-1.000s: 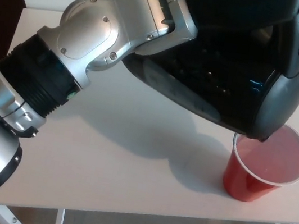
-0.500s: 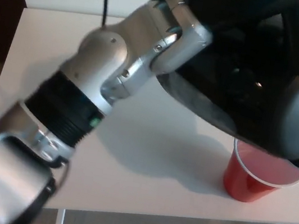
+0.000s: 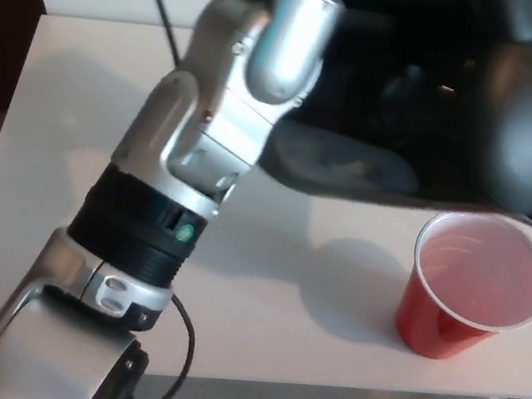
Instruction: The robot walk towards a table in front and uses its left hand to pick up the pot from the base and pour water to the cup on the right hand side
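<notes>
the pot (image 3: 464, 99), carried by the left arm (image 3: 201, 159), had swung back toward level above the red cup (image 3: 472, 293) at the table's (image 3: 52, 145) near right, its spout lifted off the rim, suggesting pouring had ended. the left hand's grip was hidden, so cannot tell.

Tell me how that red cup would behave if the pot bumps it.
The red cup looks thin-walled and light, so a knock from the pot would probably slide or tip it. It narrows toward its base, which suggests easy toppling. It stands near the table edge, so it might fall off.
</notes>
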